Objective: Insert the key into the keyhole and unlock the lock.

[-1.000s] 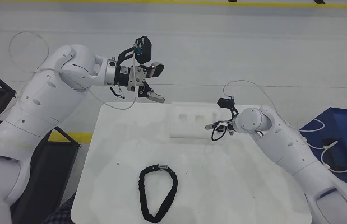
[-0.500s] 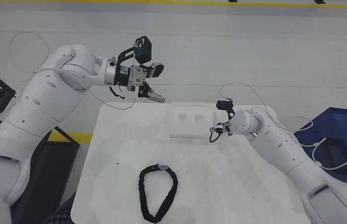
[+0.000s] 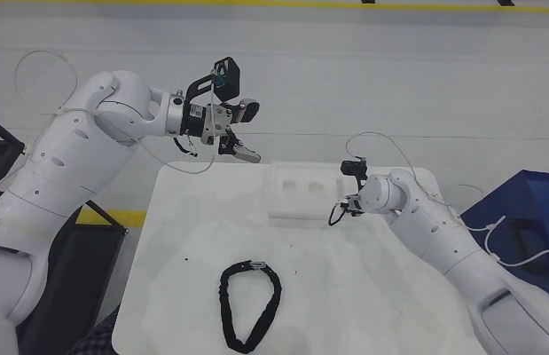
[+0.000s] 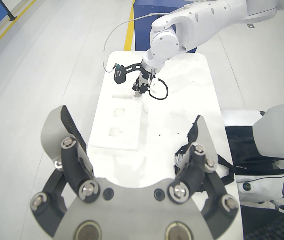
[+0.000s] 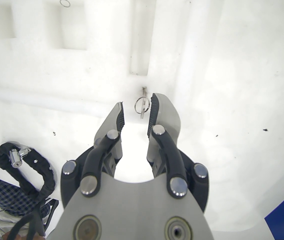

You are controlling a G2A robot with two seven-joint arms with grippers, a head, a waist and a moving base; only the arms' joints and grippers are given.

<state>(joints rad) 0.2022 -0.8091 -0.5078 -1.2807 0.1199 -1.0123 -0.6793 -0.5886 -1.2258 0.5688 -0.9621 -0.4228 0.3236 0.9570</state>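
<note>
While the right gripper (image 5: 137, 104) has its fingers open astride the key (image 5: 142, 107) at the foam tray's (image 3: 301, 202) right end, near the table's (image 3: 389, 293) far edge, it should centre and close squarely on the key's head. The chain lock (image 3: 249, 303) lies by the near edge, and the left gripper (image 3: 247, 153) is open.

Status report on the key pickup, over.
Left gripper open, raised past the table corner. Right gripper open, straddling the key at the foam tray edge. Chain lock lies apart, nothing blocking.
</note>
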